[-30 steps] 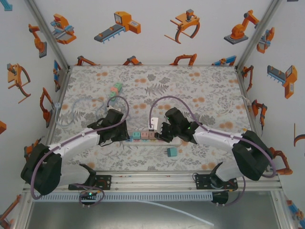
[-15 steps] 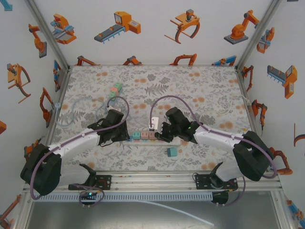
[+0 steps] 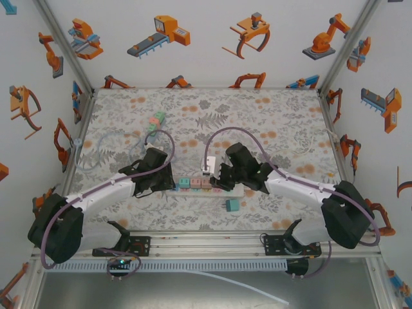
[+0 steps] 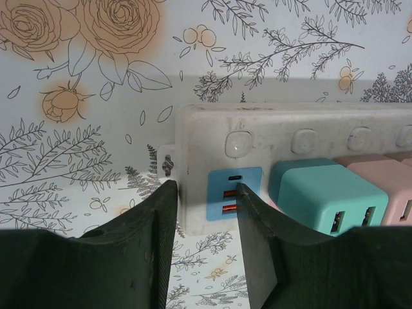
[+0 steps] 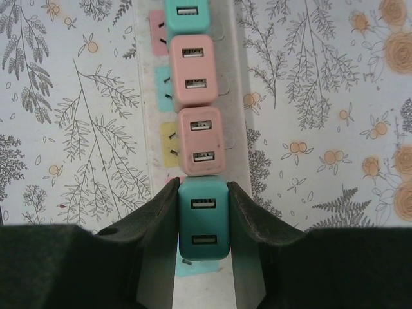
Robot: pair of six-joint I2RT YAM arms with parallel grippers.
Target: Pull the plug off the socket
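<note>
Right side: I see the right gripper (image 5: pixel 203 193), jaws pinching the teal plug (image 5: pixel 203 219).
Plug location: just above the power strip (image 5: pixel 232 77), beside a pink plug (image 5: pixel 201 138).
Left side: left gripper (image 4: pixel 205 193), jaws part-open at the strip's end.

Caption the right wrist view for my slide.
Right gripper clamps a teal plug just above the white power strip, pink plugs beyond.

A power strip (image 4: pixel 309 125) is laid across the worktop (image 3: pixel 277 119), with plugs (image 3: pixel 194 183) seated along it, a loose plug (image 3: pixel 232 205) before it and three plugs (image 3: pixel 155 121) behind.
</note>
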